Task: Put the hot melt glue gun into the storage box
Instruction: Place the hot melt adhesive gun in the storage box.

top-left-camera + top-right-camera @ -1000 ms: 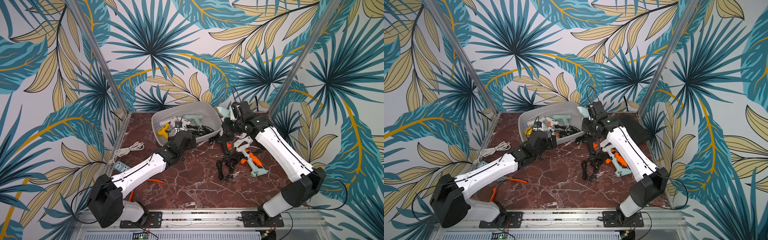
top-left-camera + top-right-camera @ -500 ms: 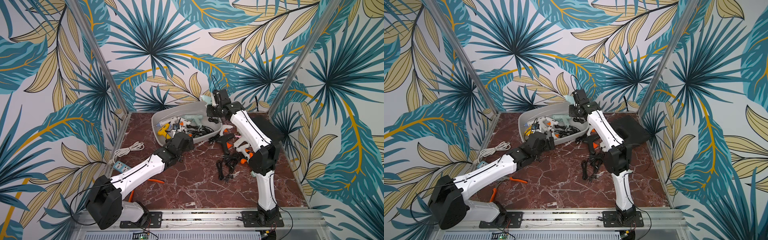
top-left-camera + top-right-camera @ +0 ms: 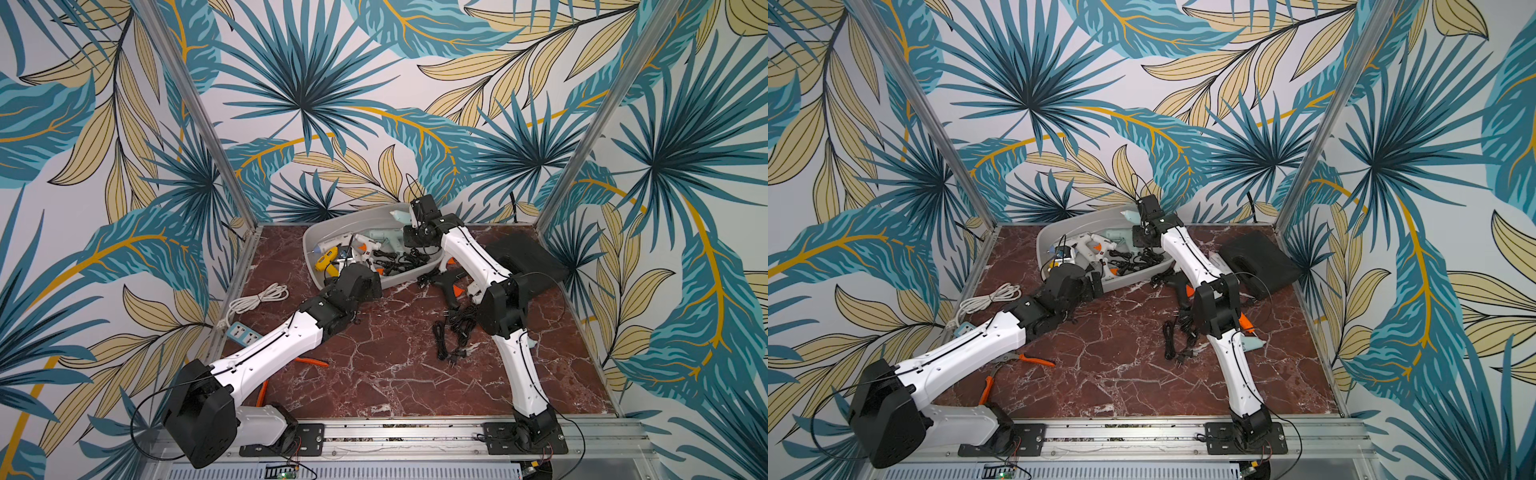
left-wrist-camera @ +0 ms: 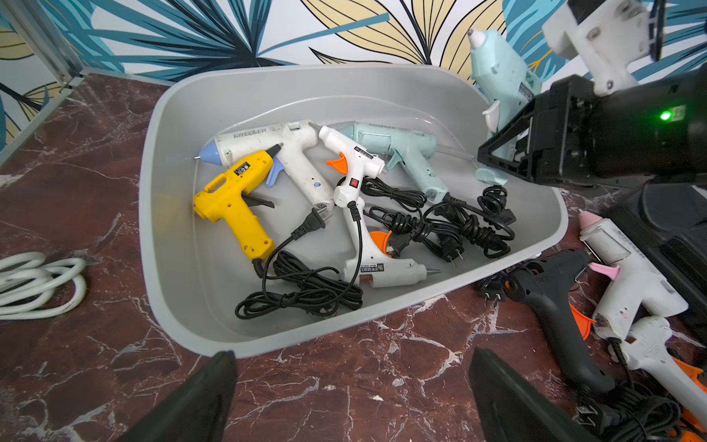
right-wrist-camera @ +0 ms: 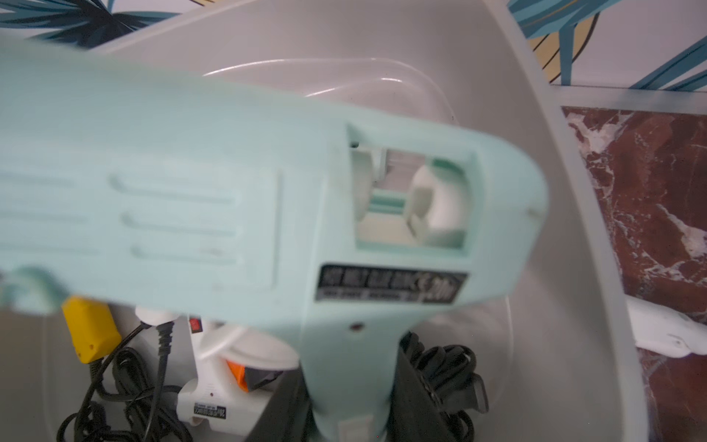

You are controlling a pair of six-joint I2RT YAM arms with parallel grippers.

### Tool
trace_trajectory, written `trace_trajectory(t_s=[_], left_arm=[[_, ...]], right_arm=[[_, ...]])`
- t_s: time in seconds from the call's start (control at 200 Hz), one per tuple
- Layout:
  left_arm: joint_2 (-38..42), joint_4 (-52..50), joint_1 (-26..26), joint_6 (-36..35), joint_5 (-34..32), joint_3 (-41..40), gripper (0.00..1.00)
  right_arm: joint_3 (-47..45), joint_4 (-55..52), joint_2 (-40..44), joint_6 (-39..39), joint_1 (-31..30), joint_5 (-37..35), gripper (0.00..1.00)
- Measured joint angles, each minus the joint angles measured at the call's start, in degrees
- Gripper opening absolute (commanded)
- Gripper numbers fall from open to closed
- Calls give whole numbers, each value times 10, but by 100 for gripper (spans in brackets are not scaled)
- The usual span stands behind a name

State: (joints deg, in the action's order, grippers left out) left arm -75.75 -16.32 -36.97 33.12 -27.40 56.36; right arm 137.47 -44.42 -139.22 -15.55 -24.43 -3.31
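1. Though not yet letting go, pinching the pale mint-green plastic hot melt glue gun (image 4: 497, 80) by its handle in the right jaws, pressed tight on it; holding it in the air over the far right corner of the light grey rounded plastic storage box (image 4: 172, 268), above the rim, touching nothing inside.
2. Pointing the barrel's long axis only slightly up, nozzle pointing left across the box, handle downward into the jaws.
3. Judging the box's bare floor to lie below and toward its middle; calling for a short lowering inward, then a spreading of the jaws.
4. Hovering the left jaws spread wide and empty over the dark red marble bench (image 4: 382, 382), just before the box's near rim; serving this gun far better from the right.
5. Risking a tilted landing on the coiled black cords (image 4: 459, 225) beneath.
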Motion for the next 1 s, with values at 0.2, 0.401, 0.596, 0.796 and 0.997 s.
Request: trace_trajectory(t_s=[0.2, 0.401, 0.596, 0.796, 0.997], left_arm=[[0, -2, 6, 4, -1, -2, 100], [0, -4, 9, 8, -1, -2, 100], [0, -14, 12, 10, 0, -2, 100], [0, -17, 13, 10, 0, -2, 100], [0, -17, 14, 10, 0, -2, 100]], right_arm=[[9, 3, -25, 2, 0, 2, 13], [13, -3, -53, 2, -1, 4, 15], [30, -9, -68, 1, -3, 8, 25], [39, -10, -77, -7, -4, 8, 48], [44, -9, -94, -15, -7, 17, 64]])
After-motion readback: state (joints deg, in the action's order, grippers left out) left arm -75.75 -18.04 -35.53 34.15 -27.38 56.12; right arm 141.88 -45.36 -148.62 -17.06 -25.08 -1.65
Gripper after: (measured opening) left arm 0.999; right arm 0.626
